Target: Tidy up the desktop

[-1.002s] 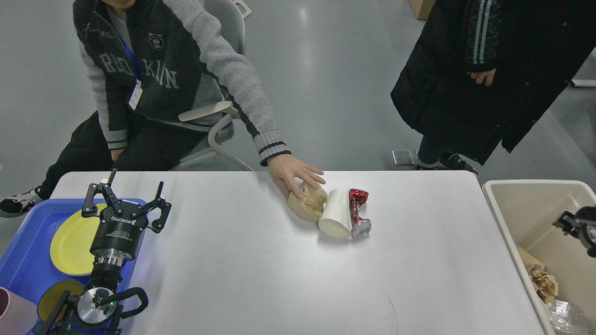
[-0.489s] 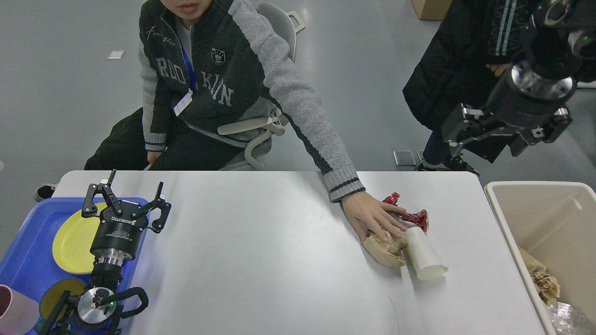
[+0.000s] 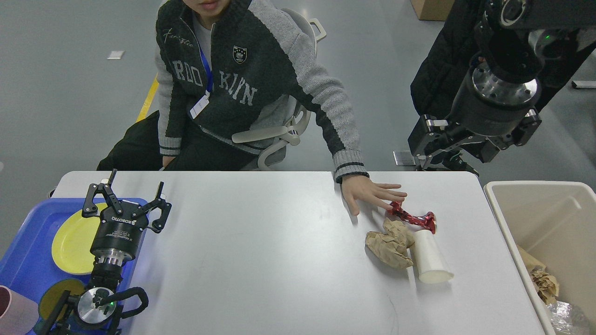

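The white desktop carries a small heap at its right side: a crumpled wad of brown paper, a white paper cup lying on its side, and a crushed red foil piece. A seated person's hand rests on the desktop with its fingertips at the red piece. My left gripper stands open and empty at the desktop's left edge, over the rim of the blue tray. High above the far right corner hangs my right gripper, its finger links spread wide with nothing seen in them.
A blue tray at the left holds a yellow plate, a darker yellow disc and a pink cup. A beige bin at the right holds crumpled paper and foil. A second person in a black coat stands behind.
The person's hand has come off the brown paper and drawn back to the red piece. My right arm has swung in closer and to the left. The left arm has not moved.
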Action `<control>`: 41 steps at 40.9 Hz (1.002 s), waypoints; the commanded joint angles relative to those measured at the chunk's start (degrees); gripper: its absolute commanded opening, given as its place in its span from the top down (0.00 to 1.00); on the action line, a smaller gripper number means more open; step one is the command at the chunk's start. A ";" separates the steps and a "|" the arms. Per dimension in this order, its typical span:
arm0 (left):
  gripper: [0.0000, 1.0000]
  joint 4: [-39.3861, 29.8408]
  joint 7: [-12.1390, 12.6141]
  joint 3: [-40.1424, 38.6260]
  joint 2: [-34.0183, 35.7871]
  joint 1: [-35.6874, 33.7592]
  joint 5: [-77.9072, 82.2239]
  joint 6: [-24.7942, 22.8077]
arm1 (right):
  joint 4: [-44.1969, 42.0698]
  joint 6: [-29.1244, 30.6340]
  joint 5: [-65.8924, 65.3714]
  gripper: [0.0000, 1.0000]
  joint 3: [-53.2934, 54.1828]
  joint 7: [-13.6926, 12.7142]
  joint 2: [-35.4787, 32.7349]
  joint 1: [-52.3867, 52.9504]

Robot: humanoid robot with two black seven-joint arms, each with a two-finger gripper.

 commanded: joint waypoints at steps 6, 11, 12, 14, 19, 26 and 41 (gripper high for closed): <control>0.04 -0.04 0.00 0.00 0.00 -0.09 0.01 0.00 | 0.00 -0.53 0.10 0.00 0.02 0.16 0.01 -0.18; 0.04 -0.04 0.00 0.00 0.00 0.00 0.01 0.00 | 0.09 -0.53 0.10 0.00 0.72 0.25 0.10 0.26; 0.04 -0.04 0.00 0.00 0.00 0.00 0.01 0.00 | 0.09 -0.53 0.10 0.00 0.81 0.25 0.19 0.26; 0.04 -0.04 0.00 0.00 0.00 0.00 0.01 0.00 | 0.18 -0.53 0.27 0.00 0.90 0.34 0.71 0.44; 0.04 -0.04 0.00 0.00 0.00 0.00 0.01 0.00 | 0.00 -0.70 1.68 0.00 0.90 0.25 2.82 -0.26; 0.04 -0.04 0.00 0.00 0.00 0.00 0.01 0.00 | -0.17 -4.30 1.68 0.00 2.56 0.25 2.48 -5.35; 0.04 -0.04 0.00 0.00 0.00 0.00 0.01 0.00 | -11.23 -17.84 1.85 0.00 2.92 -0.02 3.00 -29.95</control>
